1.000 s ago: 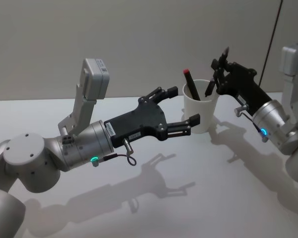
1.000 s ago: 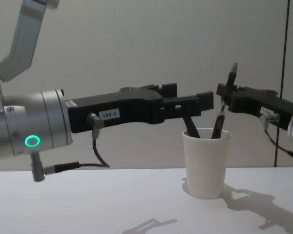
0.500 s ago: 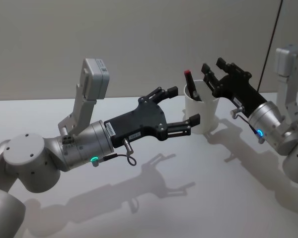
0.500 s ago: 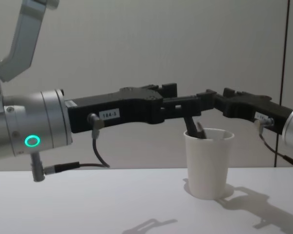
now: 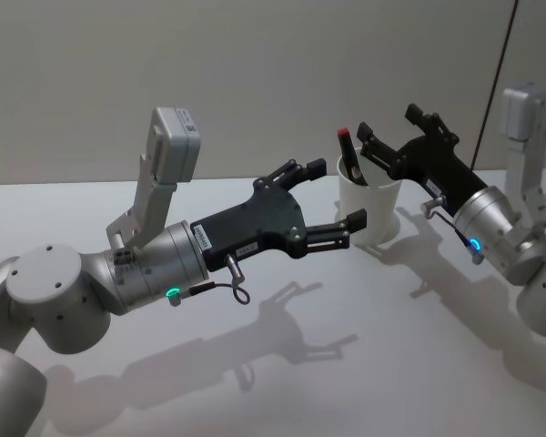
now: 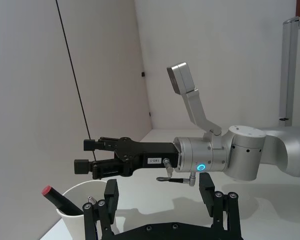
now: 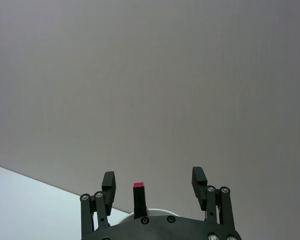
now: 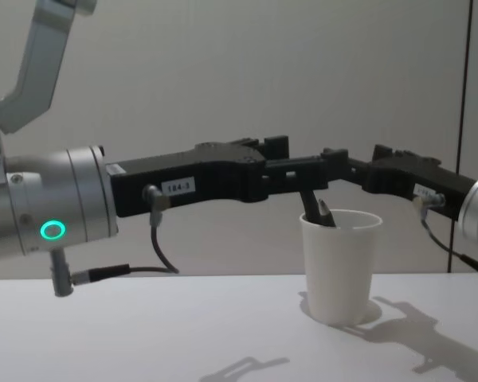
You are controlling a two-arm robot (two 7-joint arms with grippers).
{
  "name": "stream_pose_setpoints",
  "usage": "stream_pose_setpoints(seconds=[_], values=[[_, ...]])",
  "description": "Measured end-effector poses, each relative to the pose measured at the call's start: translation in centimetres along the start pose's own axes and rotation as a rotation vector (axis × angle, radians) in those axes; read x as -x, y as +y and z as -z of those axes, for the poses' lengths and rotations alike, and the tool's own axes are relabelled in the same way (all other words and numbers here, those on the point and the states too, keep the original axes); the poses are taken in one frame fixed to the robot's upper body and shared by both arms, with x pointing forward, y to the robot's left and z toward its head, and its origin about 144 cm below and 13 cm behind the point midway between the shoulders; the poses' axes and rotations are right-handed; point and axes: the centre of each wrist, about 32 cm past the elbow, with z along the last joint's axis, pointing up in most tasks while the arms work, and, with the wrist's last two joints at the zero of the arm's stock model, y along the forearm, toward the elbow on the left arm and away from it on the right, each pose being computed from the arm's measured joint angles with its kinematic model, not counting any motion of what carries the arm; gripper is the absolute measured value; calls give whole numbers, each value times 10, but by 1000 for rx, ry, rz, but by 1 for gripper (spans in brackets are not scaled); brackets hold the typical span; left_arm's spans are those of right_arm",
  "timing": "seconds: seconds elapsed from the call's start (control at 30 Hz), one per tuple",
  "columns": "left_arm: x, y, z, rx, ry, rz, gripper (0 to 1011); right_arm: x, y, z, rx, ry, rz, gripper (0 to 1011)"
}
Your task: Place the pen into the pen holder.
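The pen holder (image 5: 371, 217) is a white paper cup on the table, right of centre. Two pens stand in it: one with a red cap (image 5: 346, 146) and a dark pen (image 8: 323, 212) leaning low against the rim, its pale tip (image 6: 89, 199) showing. My right gripper (image 5: 389, 126) hovers open just above and behind the cup, holding nothing. My left gripper (image 5: 337, 193) is open beside the cup's left side, a little apart from it. In the right wrist view the red-capped pen (image 7: 138, 196) stands between the spread fingers (image 7: 199, 180) over the cup rim (image 7: 157, 214).
The white table (image 5: 364, 364) stretches around the cup, with a plain grey wall behind. A thin dark cable (image 5: 493, 77) hangs down the wall at the far right. The two arms close in on the cup from both sides.
My right gripper has opened and let go of the dark pen, which dropped into the cup. The gripper then shifted slightly above the cup. The left arm has stayed still.
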Motion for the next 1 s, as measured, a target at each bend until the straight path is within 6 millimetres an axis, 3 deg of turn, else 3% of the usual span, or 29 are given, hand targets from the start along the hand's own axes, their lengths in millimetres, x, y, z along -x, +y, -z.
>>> stream_pose_setpoints(seconds=[0.13,0.6,1.0], values=[[0,0,0,0,0,0,1001,0,-2,-2,-11,8,1,1001],[0,0,0,0,0,0,1001,1,-19,-17,-78,43,31,1001],[3,0,2,-11,-8,-37,1001,4,-28,-16,-58,36,48,1002]])
